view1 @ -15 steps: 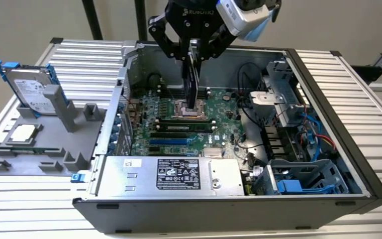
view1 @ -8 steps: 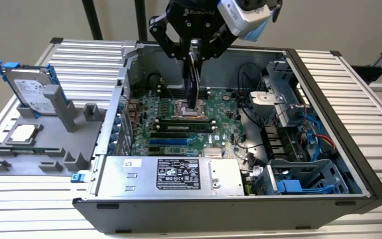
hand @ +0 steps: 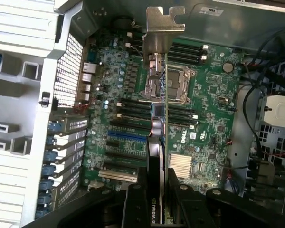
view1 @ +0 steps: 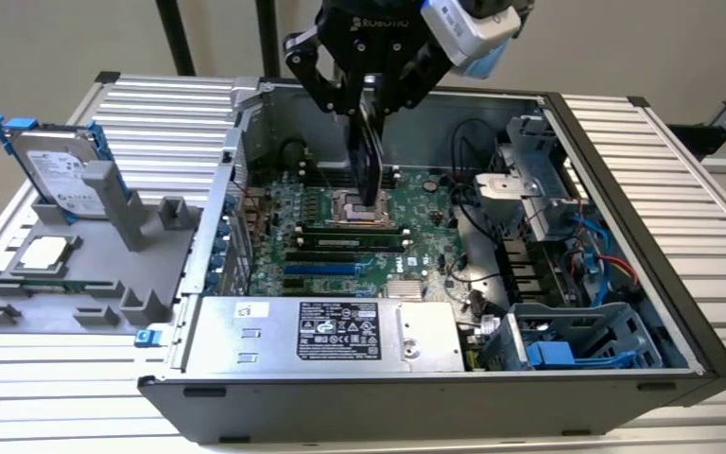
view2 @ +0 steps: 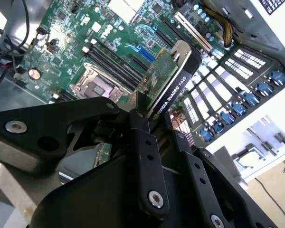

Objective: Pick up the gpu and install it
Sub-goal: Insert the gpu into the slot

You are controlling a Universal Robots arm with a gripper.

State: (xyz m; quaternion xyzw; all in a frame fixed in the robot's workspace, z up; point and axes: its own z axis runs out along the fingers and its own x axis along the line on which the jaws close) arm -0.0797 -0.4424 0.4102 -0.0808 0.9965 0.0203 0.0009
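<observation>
Likely a lab, open computer case (view1: 401,402), slatted metal bench (view1: 647,156)

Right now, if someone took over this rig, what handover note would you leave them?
Tool: shut on the gpu, gripping its upper end.
Gpu: hangs edge-down inside the open case, above the motherboard.
Done: gpu picked up and held over the board.
Left: it is not yet seated in an expansion slot.
Hard drive stands on the rack at the exterior view's left.

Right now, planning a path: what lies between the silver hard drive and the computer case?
In the exterior view, a short grey holder post stands between the hard drive and the computer case.
</observation>
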